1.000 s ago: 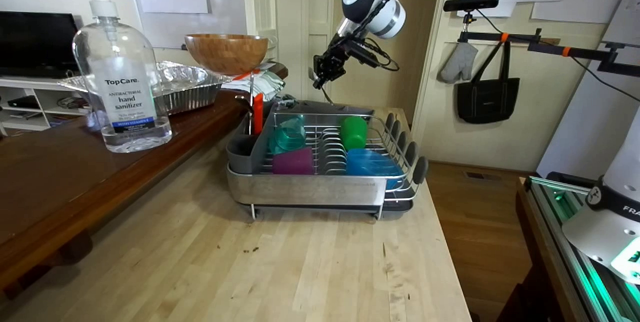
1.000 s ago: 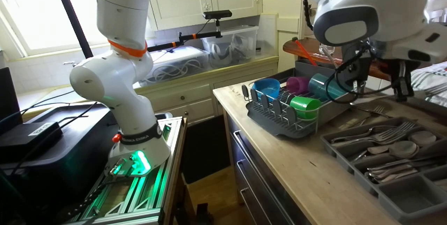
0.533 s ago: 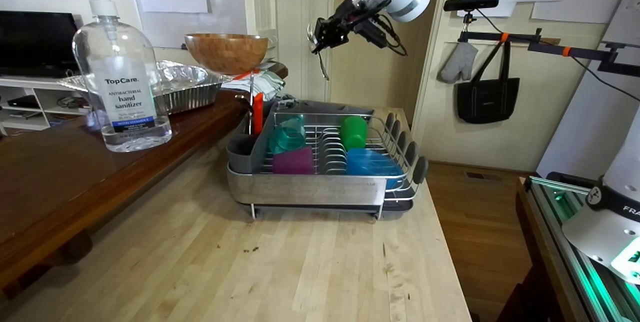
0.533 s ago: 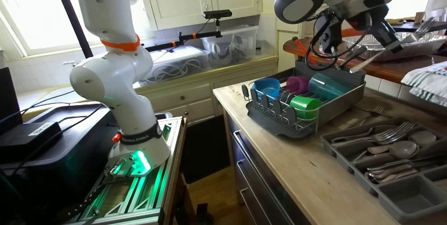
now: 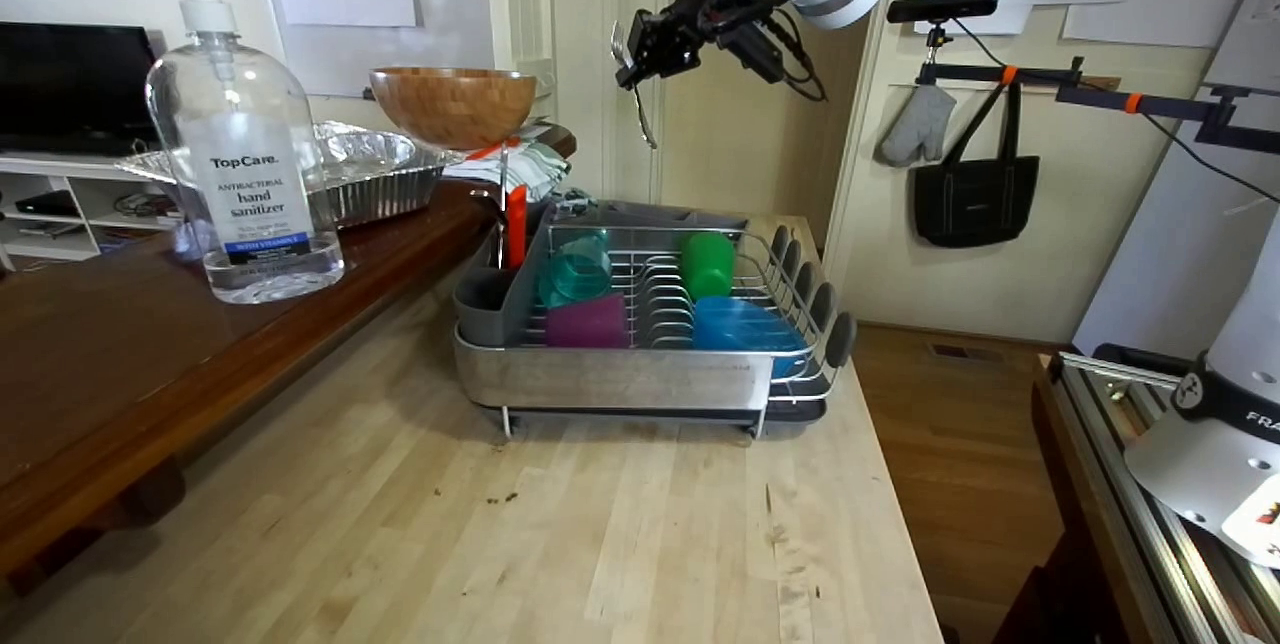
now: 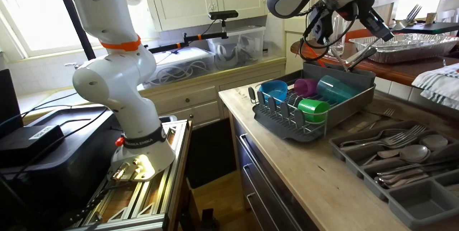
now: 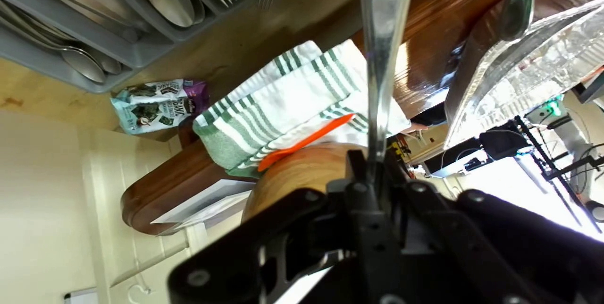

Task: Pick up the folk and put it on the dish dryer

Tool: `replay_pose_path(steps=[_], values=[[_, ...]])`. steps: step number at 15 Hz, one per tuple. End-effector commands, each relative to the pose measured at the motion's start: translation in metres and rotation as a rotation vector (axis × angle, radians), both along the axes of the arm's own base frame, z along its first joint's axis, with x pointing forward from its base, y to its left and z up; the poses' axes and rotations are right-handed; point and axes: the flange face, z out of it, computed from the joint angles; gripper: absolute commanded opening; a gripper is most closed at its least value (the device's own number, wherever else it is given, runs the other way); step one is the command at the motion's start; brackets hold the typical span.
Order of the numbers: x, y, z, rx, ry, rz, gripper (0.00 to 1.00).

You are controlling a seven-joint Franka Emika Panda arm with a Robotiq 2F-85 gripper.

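Note:
My gripper (image 5: 628, 79) is shut on a silver fork (image 5: 645, 120), high above the far side of the dish dryer (image 5: 615, 384). In an exterior view the fork (image 6: 402, 23) is tilted, its tines up and its handle slanting down from the fingertips. In the wrist view the fork (image 7: 383, 54) runs between the black fingertips, and the gripper (image 7: 375, 164) shows close up. The dish dryer (image 6: 353, 104) is a silver wire rack with dark grey dividers on the wooden counter. It holds a green cup (image 5: 707, 265), a teal cup (image 5: 578, 269), a purple cup (image 5: 587, 321) and a blue bowl (image 5: 745, 326).
A grey cutlery tray (image 6: 419, 198) with forks and spoons lies beside the rack. Utensils stand in the rack's holder (image 5: 487, 309). A foil tray (image 6: 405, 51), wooden bowl (image 5: 453, 109) and clear pump bottle (image 5: 255, 189) stand on the higher brown table. A striped towel (image 7: 283, 105) lies nearby.
The gripper has risen from low behind the rack, carrying the fork up with it. The arm's base light has changed from green to whitish yellow. The rack and cups have not moved.

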Motion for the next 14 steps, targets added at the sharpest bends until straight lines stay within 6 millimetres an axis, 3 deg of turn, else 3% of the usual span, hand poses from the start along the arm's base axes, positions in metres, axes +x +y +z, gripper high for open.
replay_pose_path(steps=[1, 6, 7, 14], values=[[0.0, 0.0, 0.0, 0.0, 0.0, -0.001, 0.09], [0.0, 0.0, 0.0, 0.0, 0.0, -0.001, 0.09], [0.0, 0.0, 0.0, 0.0, 0.0, -0.001, 0.02], [0.018, 0.066, 0.015, -0.101, -0.101, 0.109, 0.02]])
